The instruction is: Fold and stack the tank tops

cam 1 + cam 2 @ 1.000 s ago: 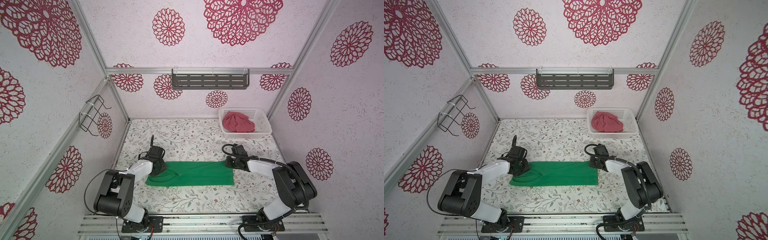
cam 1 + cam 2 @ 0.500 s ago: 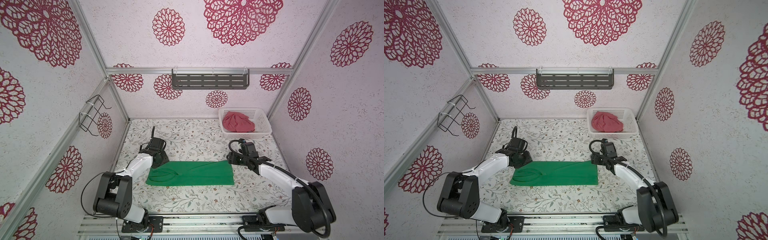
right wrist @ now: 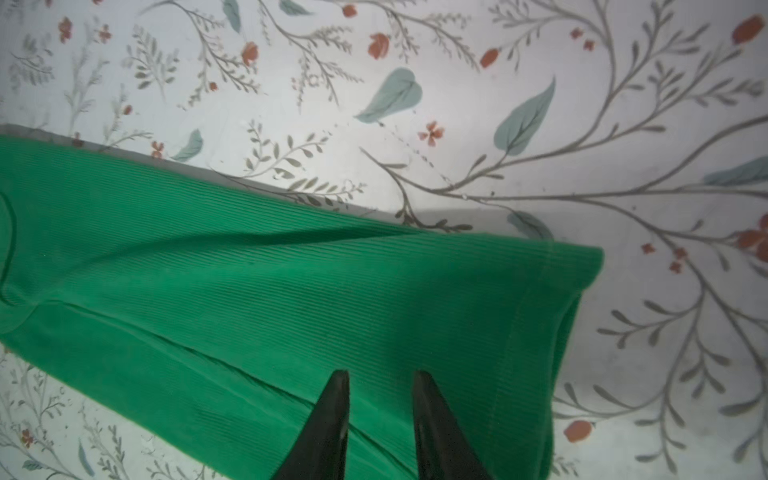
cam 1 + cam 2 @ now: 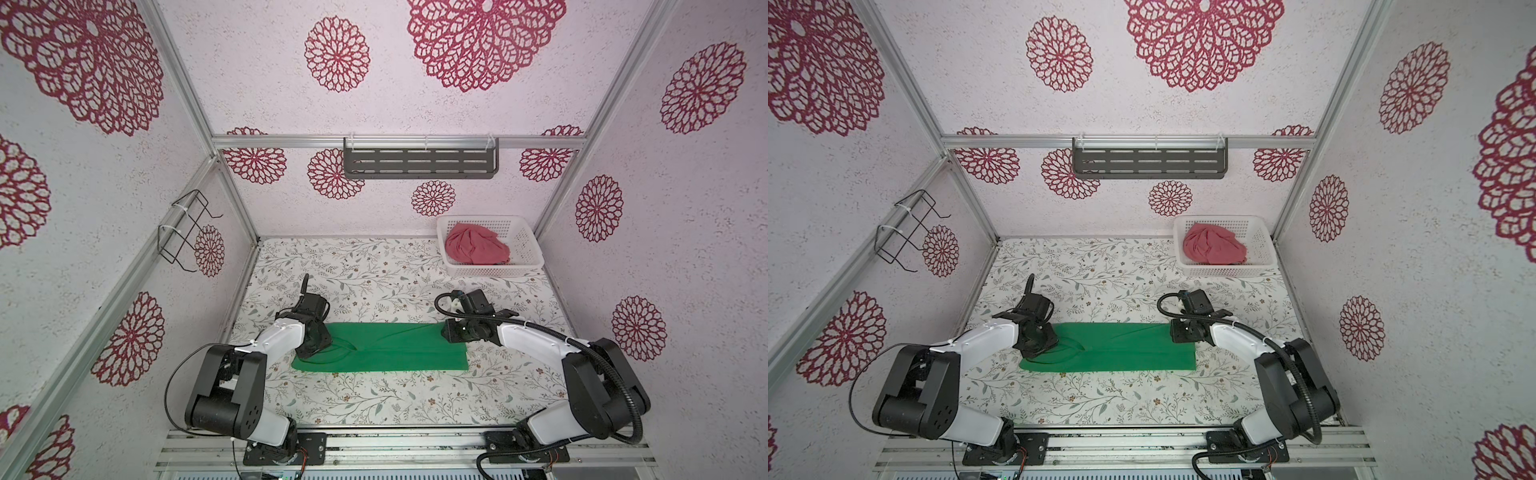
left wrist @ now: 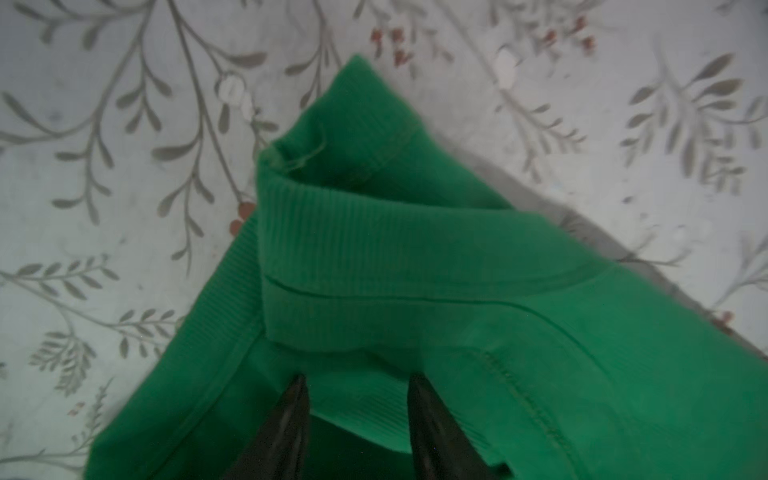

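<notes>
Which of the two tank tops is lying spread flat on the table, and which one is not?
The green tank top lies flat between both grippers. The pinkish red tank top sits crumpled in the white basket at the back.

Bright, even top views; dim, soft wrist views

No readable text, labels, brands or numbers — only floral patterns, nothing legible

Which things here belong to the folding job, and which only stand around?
For the job:
- green tank top, spread flat on the table
- pinkish red tank top, bunched in the white basket

Not used now:
- grey shelf on the back wall
- wire rack on the side wall
</notes>
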